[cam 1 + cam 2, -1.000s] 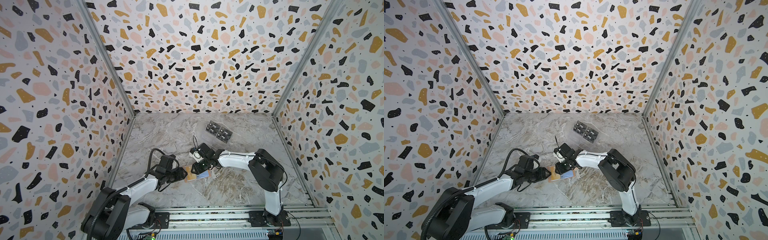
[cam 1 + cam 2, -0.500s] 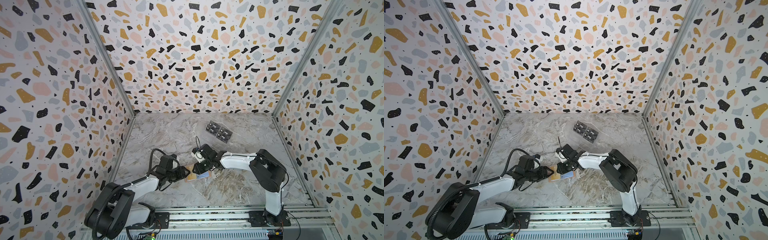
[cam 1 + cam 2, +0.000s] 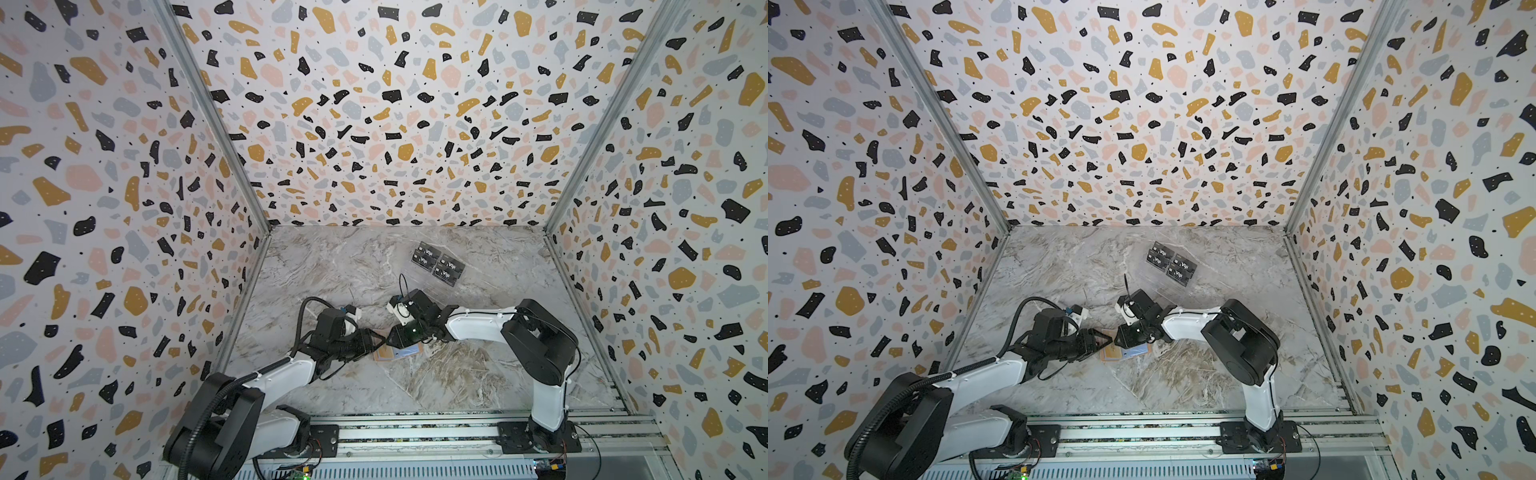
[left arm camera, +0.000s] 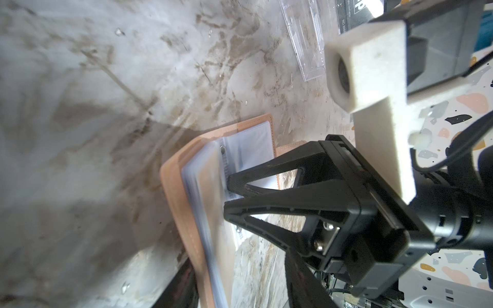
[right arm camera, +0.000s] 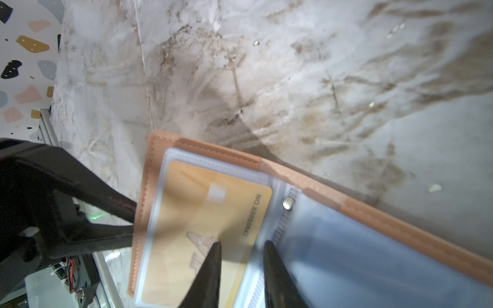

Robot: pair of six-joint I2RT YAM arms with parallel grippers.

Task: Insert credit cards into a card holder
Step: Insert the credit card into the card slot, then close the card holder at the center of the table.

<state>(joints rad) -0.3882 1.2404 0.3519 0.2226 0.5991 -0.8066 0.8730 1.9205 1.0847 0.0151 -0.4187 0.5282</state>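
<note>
While the card holder [image 3: 397, 354] lies open on the marble table [image 3: 332, 270] in both top views, toward the front and about midway across, the left gripper [image 3: 380, 341] and right gripper [image 3: 392, 340] come nearly tip to tip over its far-left corner. Black Vip cards [image 3: 438, 264] sit well apart, nearer the back wall.

From the left wrist view, the holder's peach cover [image 4: 172, 192] is tilted up with clear sleeves fanned beside it. The right gripper [image 4: 228, 196] has its jaws a narrow gap apart, both tips against the sleeves near the spine. One left finger [image 4: 178, 288] lies along the cover's outside. A clear stand [image 4: 304, 40] lies beyond.

From the right wrist view, a gold credit card [image 5: 192, 213] sits inside a clear sleeve [image 5: 157, 213] on the flap next to the left gripper [image 5: 133, 220]. That gripper's fingers stand apart at the flap's outer edge; whether they nip it or merely touch it, I cannot tell. The right gripper [image 5: 241, 244] is narrowly spread, one tip over the card, the other over the sleeve binding near a metal rivet [image 5: 287, 204].
</note>
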